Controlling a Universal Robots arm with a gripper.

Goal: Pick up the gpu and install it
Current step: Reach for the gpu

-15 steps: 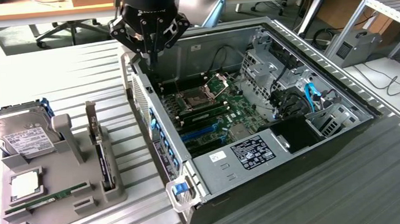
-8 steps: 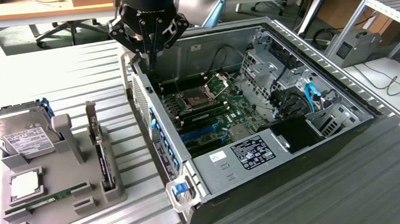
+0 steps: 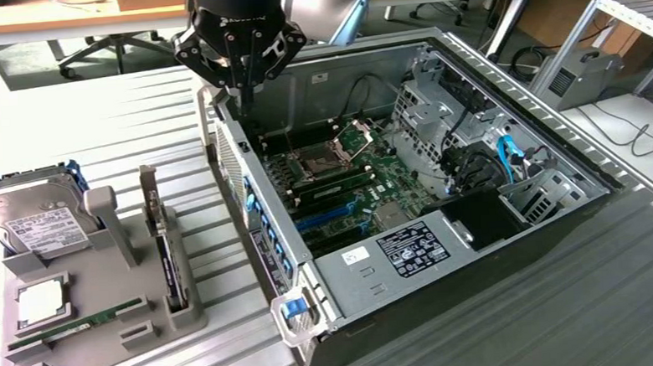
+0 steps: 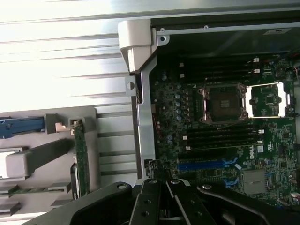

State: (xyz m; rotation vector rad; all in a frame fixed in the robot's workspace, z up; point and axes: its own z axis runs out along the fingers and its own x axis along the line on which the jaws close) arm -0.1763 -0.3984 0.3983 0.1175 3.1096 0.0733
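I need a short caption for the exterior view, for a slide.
Shut gripper hangs over the open computer case; the gpu stands upright in the gray holder.

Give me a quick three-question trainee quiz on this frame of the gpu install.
1. True or false: the gpu stands upright in the grey holder, apart from the gripper.
2. The jaws are: A) open, B) shut on the gpu, C) shut on nothing.
3. Fill in: the gripper hangs over the edge of the open ____.
Key: 1 true; 2 C; 3 computer case.
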